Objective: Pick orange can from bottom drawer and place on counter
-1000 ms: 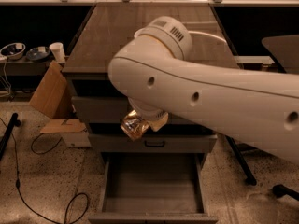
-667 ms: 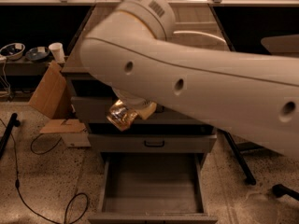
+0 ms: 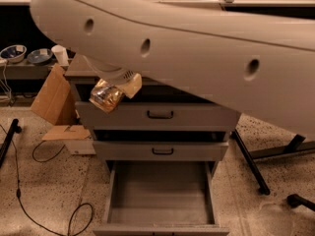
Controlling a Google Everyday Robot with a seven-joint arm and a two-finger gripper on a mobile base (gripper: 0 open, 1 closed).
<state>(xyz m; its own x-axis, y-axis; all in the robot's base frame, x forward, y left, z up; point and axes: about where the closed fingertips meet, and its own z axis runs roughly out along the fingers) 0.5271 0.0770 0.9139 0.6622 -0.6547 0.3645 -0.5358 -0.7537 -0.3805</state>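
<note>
Closest to the camera, the robot's pale arm fills the upper part of the view and hides most of what lies behind it. Below it, the bottom drawer stands pulled out, its flat grey floor bare. That suggests the pick is done and the carry to the top is under way.

Above the bottom drawer and off toward its left side, the gripper hangs in front of the upper drawer front. Its cream fingers are closed about the orange can. The can sits tilted and clear of every surface, though the exact contact points are hard to make out, since much of the grip is hidden under the wrist. The lower drawer front sits directly above the bottom drawer, pushed in.

The can looks light and thin-walled. Its smooth, glossy skin could slide between the pads, and the wall would dent under a hard squeeze. The sound hold is across the middle of the body, with modest force, keeping off the silvery ends.

Higher than the bottom drawer, a sliver of the counter shows beneath the arm, just behind and above the can. Farther left lean cardboard pieces, and beyond them two bowls and a white cup sit on a low shelf.
</note>
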